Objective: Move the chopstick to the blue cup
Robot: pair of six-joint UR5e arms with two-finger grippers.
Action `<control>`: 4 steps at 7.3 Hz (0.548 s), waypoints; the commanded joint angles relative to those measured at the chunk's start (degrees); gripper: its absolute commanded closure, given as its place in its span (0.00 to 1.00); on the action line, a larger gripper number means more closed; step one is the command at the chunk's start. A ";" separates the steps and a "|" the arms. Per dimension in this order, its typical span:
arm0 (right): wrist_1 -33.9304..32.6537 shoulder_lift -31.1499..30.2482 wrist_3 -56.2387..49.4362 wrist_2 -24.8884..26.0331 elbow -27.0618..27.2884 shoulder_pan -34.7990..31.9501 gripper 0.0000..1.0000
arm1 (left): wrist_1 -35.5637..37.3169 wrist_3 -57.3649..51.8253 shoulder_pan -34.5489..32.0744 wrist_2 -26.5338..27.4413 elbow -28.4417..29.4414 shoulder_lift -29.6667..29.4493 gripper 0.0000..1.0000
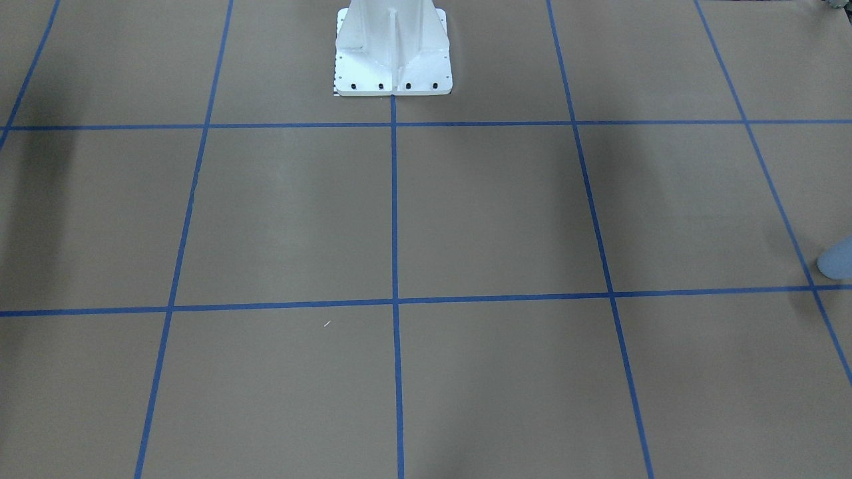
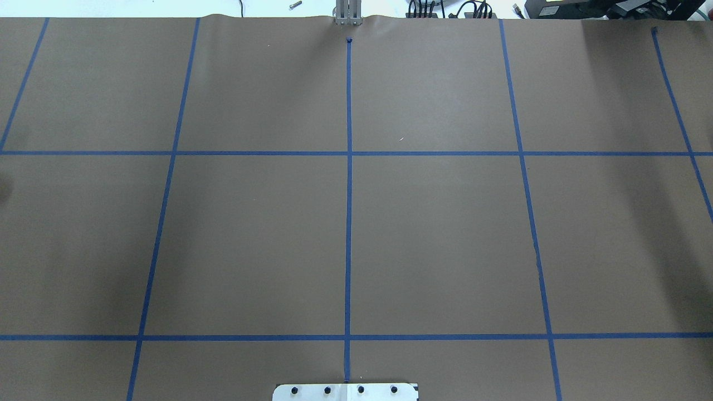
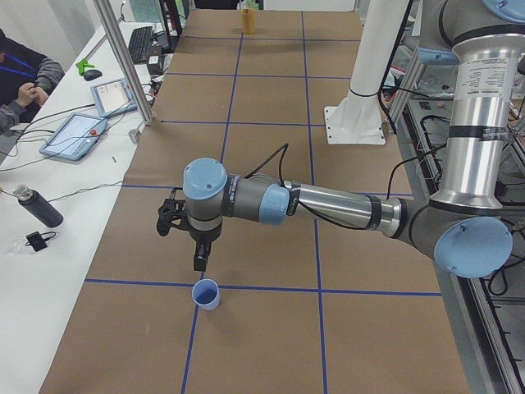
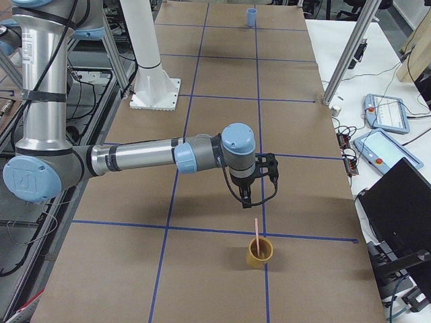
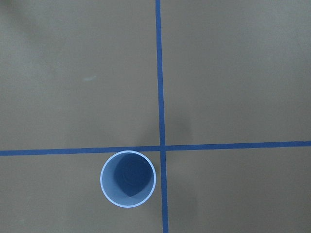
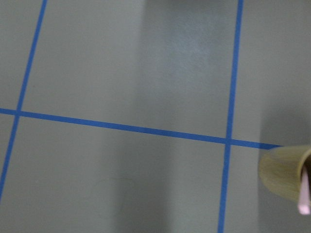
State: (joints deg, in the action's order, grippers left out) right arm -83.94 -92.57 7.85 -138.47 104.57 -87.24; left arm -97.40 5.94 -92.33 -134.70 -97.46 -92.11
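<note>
The pale pink chopstick (image 4: 256,233) stands upright in a yellow cup (image 4: 258,252) at the table's right end; its tip (image 6: 304,198) shows at the right wrist view's edge. My right gripper (image 4: 247,200) hangs just above and behind that cup, apart from the chopstick. The light blue cup (image 3: 206,294) stands upright and empty at the table's left end, beside a tape crossing (image 5: 163,147). Just above and behind it hangs my left gripper (image 3: 199,266). Both grippers show only in side views, so I cannot tell whether they are open or shut.
Brown paper with a blue tape grid (image 2: 348,153) covers the table. The white robot base (image 1: 393,50) stands at the middle of the robot's side. A side table holds tablets (image 3: 74,135) and a bottle (image 3: 37,207); a person sits there.
</note>
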 commanded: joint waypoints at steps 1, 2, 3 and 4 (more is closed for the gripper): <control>0.27 2.66 6.45 0.64 2.37 6.17 0.00 | -7.45 2.58 2.31 0.31 2.17 -0.87 0.01; 2.01 2.92 6.56 5.88 3.00 9.51 0.00 | -7.72 2.23 2.33 0.40 3.40 -1.66 0.01; 5.33 2.93 7.60 10.63 3.10 12.94 0.00 | -10.16 2.32 2.42 0.49 5.85 -1.50 0.01; 6.76 3.71 9.88 13.03 3.10 16.80 0.00 | -13.75 2.14 2.51 0.49 11.53 -2.63 0.01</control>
State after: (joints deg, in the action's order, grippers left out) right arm -79.60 -89.55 15.47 -129.56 107.47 -75.15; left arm -107.45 8.19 -90.01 -134.27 -91.28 -93.79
